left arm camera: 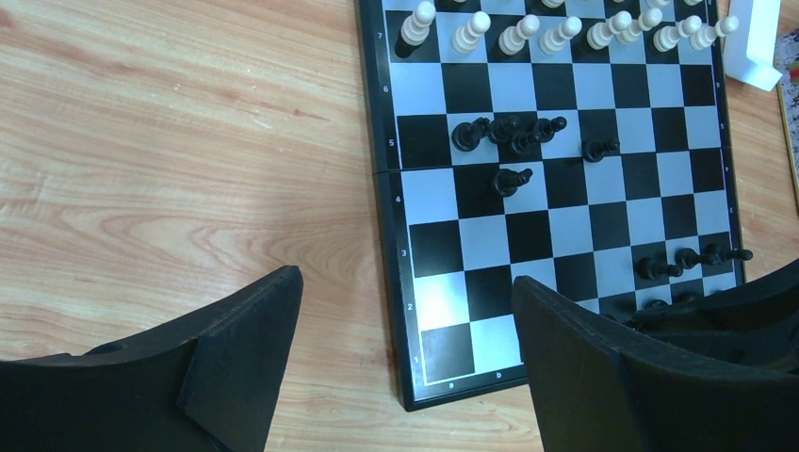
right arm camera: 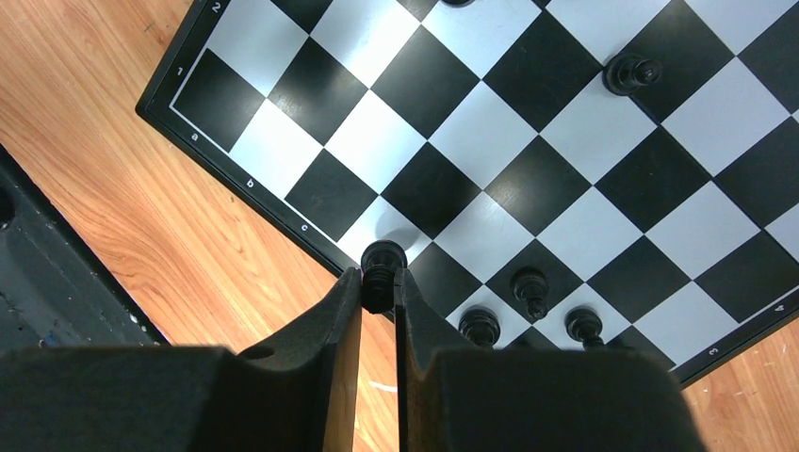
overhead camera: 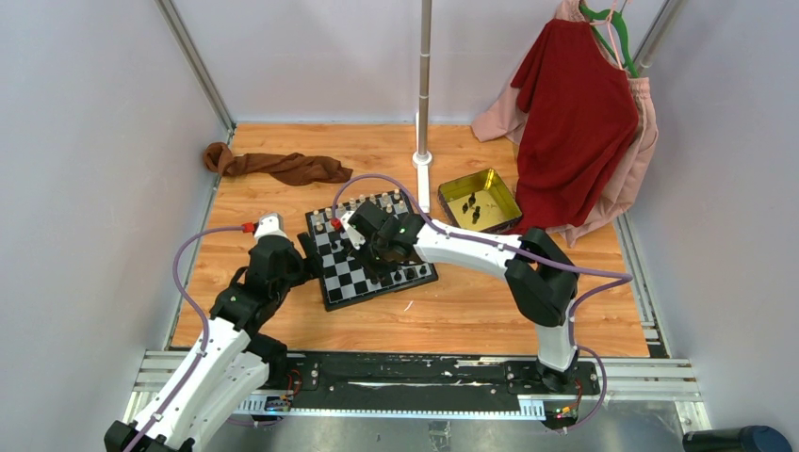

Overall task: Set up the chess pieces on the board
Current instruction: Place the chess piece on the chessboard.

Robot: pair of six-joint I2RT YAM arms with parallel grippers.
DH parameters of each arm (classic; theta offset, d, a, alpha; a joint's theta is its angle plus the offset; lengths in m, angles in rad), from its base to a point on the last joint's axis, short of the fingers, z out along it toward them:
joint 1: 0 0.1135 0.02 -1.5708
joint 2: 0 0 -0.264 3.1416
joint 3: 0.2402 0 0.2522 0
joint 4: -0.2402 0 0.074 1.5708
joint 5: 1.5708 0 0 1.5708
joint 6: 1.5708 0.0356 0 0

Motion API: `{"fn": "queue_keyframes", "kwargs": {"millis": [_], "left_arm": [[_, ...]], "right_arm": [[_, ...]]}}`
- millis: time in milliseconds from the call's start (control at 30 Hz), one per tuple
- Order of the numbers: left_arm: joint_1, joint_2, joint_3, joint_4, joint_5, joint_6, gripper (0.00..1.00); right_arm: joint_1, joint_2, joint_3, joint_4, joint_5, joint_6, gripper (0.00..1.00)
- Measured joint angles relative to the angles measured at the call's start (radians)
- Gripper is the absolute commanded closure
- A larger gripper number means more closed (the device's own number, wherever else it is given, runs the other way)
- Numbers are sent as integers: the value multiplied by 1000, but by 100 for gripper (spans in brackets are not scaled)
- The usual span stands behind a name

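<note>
The checkered board [overhead camera: 350, 284] lies mid-table. My right gripper [right arm camera: 379, 282] is shut on a black piece [right arm camera: 383, 260] and holds it over the board's [right arm camera: 452, 113] near edge by files c and d. Three black pieces [right arm camera: 530, 287] stand just right of it, and another [right arm camera: 629, 73] stands farther in. My left gripper [left arm camera: 405, 320] is open and empty beside the middle of the board's left edge. In the left wrist view a row of cream pawns [left arm camera: 518, 33] stands on rank 7, and black pieces [left arm camera: 509, 132] stand near the middle.
A yellow-gold tin [overhead camera: 490, 181] with a few black pieces [overhead camera: 471, 207] sits right of the board. A pole with a white base [overhead camera: 424, 179] stands behind it. A brown cloth [overhead camera: 278, 167] lies at back left. Red and pink garments [overhead camera: 575, 122] hang at back right.
</note>
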Motion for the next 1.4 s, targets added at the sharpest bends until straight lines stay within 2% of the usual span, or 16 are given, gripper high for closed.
{"fn": "queue_keyframes", "kwargs": {"millis": [733,1100,1400], "left_arm": [[0,8,-3,1,0,0,12],[0,14,-10,4,1,1,12],[0,14,-10,7,1,0,12]], "right_arm": [[7,31,6,-10,-1,10,100],[7,34,6,-10,-2,10,93],[12,34,6,-10,-2,10,80]]}}
